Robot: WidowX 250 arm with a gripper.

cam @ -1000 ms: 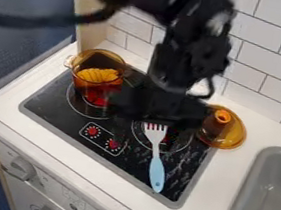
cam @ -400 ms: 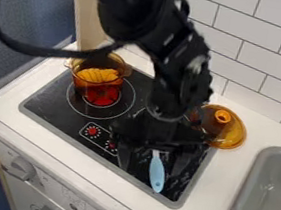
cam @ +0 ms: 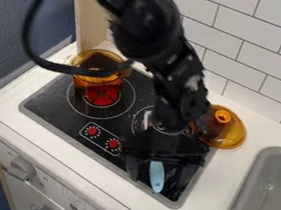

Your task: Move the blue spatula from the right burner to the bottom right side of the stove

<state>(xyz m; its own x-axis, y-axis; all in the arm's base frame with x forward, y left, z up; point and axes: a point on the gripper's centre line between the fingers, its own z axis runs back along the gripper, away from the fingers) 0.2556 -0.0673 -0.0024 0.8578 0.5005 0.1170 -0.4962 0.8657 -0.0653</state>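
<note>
The gripper (cam: 157,182) was held open over the blue spatula (cam: 157,175). Nothing was gripped, and the whole move across the stove (cam: 52,105) was left to be done.

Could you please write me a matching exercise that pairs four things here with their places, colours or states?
1. Pot
2. Spatula
3. Sink
4. Lid

A. Grey, at the picture's right edge
B. Amber, topped by a knob
C. On the left burner
D. Blue handle showing by the gripper

Pairs: 1-C, 2-D, 3-A, 4-B
</note>
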